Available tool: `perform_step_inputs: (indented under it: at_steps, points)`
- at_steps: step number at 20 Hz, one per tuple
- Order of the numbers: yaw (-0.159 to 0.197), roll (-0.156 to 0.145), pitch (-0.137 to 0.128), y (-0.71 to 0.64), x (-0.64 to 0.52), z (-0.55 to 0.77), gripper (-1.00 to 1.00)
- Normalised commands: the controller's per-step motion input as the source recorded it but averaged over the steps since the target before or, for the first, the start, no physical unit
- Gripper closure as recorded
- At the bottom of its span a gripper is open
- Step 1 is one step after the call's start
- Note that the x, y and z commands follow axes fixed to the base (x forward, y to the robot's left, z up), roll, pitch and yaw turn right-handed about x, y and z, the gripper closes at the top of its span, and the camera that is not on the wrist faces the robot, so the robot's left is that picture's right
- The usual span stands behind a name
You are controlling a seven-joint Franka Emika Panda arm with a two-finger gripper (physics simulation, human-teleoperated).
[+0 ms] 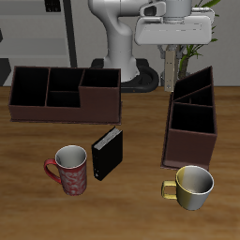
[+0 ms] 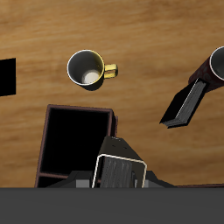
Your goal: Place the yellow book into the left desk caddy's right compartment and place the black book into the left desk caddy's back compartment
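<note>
The yellow book [image 1: 170, 79] hangs upright from my gripper [image 1: 170, 58], which is shut on it in the air by the side edge of the left desk caddy [image 1: 191, 139]. In the wrist view the book's pale striped page edges [image 2: 118, 164] show between my fingers, with the gripper [image 2: 119, 177] beside the caddy's large open right compartment [image 2: 74, 144]. Nearer the table's front edge, the black book [image 1: 107, 153] stands upright on the wood, far from the gripper; the wrist view shows the black book [image 2: 185, 103] too.
A second maroon caddy [image 1: 66, 94] shows its long side at the back. A red patterned mug [image 1: 72, 169] stands beside the black book. A yellow mug [image 1: 192, 186] sits just in front of the left caddy's narrow end.
</note>
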Motion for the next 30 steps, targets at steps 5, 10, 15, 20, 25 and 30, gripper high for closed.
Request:
perform_step_inputs:
  at_steps: [5, 10, 15, 20, 25, 30]
  points:
    - [0.012, 0.013, 0.010, 0.29, 0.17, 0.03, 1.00]
    - [-0.006, 0.025, 0.015, 0.33, 0.26, 0.00, 1.00]
    - [0.018, 0.000, 0.025, 0.28, 0.21, -0.17, 1.00]
    - [-0.017, -0.021, 0.030, 0.06, 0.19, -0.32, 1.00]
    - [0.002, -0.012, 0.027, 0.01, 0.07, -0.32, 1.00]
    - [0.005, 0.018, 0.017, -0.02, -0.05, -0.25, 1.00]
